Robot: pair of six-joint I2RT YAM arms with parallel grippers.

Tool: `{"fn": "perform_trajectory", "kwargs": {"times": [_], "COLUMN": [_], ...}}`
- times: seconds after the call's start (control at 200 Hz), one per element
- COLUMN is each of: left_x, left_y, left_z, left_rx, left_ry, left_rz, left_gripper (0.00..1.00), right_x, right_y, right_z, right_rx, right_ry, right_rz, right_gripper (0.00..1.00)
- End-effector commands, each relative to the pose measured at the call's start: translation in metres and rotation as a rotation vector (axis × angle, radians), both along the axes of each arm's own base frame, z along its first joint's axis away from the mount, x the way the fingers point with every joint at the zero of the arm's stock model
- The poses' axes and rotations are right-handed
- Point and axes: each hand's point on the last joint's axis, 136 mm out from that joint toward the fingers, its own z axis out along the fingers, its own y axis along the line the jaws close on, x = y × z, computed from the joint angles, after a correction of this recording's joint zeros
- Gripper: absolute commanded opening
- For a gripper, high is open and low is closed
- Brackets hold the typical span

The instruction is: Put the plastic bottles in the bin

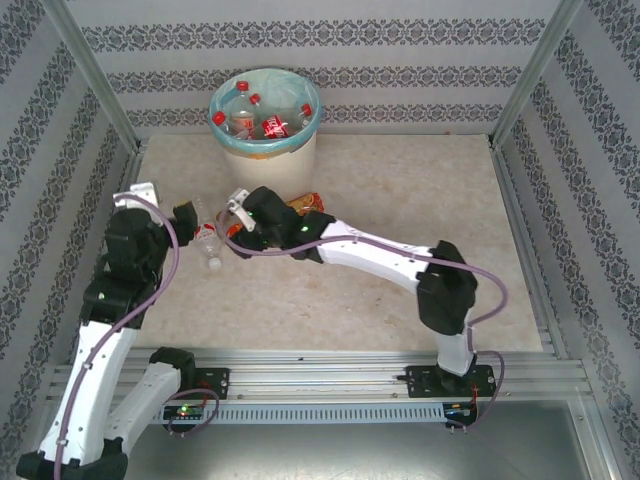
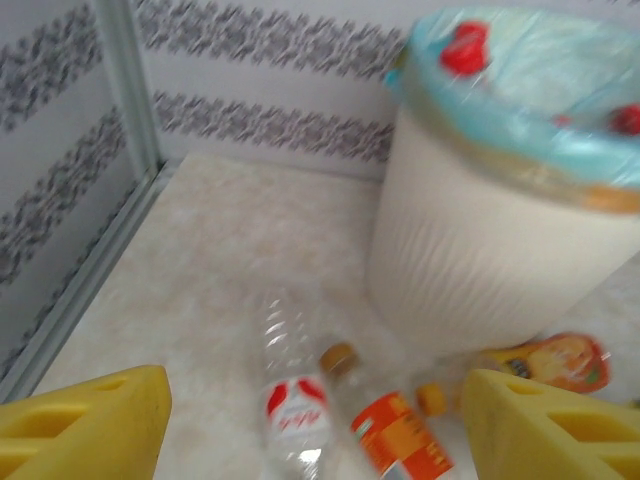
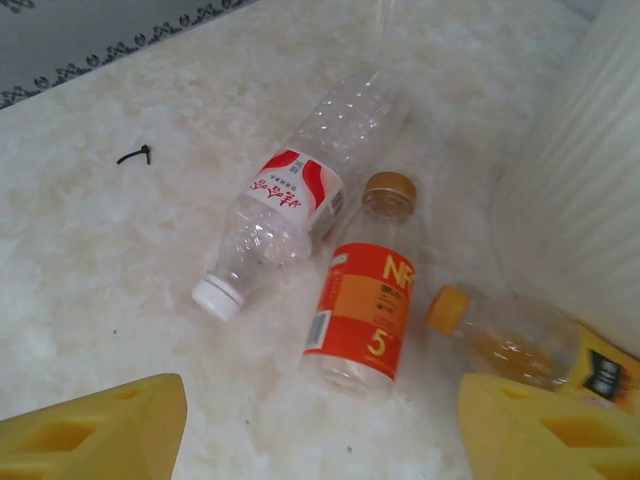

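Three plastic bottles (image 2: 295, 410) are lying on their sides on the table (image 1: 420, 190), just in front of the bin (image 1: 265, 155). The clear bottle (image 3: 290, 215), with a red and white label and a white cap, is lying farthest from the bin. The orange-labelled bottle (image 3: 365, 300), with a brown cap, is lying just beside it, on the side nearer the bin. The yellow-capped bottle (image 3: 520, 345) is lying closest to the bin's wall; whether it is touching the wall I cannot tell. Several red-capped bottles (image 1: 262, 122) are already sitting inside the bin, below the teal liner (image 1: 300, 135) folded over its rim. The right gripper (image 3: 322, 425) is hovering over the three loose bottles in front of the bin, its jaws standing spread wide and gripping nothing. The left gripper (image 2: 315, 425) is hanging high on the side of those bottles away from the bin, facing the bin, its jaws likewise spread wide and holding nothing
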Motion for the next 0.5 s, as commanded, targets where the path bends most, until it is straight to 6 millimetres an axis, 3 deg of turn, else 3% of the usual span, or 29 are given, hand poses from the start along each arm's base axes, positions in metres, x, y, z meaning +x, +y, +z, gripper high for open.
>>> {"fn": "perform_trajectory", "kwargs": {"times": [0.0, 0.195, 0.495], "left_x": [-0.024, -0.041, -0.040], "left_y": [0.023, 0.032, 0.026], "left_z": [-0.013, -0.025, -0.041], "left_rx": [0.054, 0.067, 0.029], "left_ry": [0.000, -0.044, -0.038], "left_rz": [0.100, 0.141, 0.118], "left_gripper": [0.78, 0.79, 0.79], "right_x": [0.013, 0.030, 0.044], "right_y": [0.009, 0.015, 0.020], "right_z": [-0.016, -0.054, -0.099], "right_rx": [-0.013, -0.083, -0.140], "right_ry": [0.036, 0.040, 0.103], "right_rz": [-0.103, -0.156, -0.172], "right_gripper": [0.73, 0.78, 0.80]}}
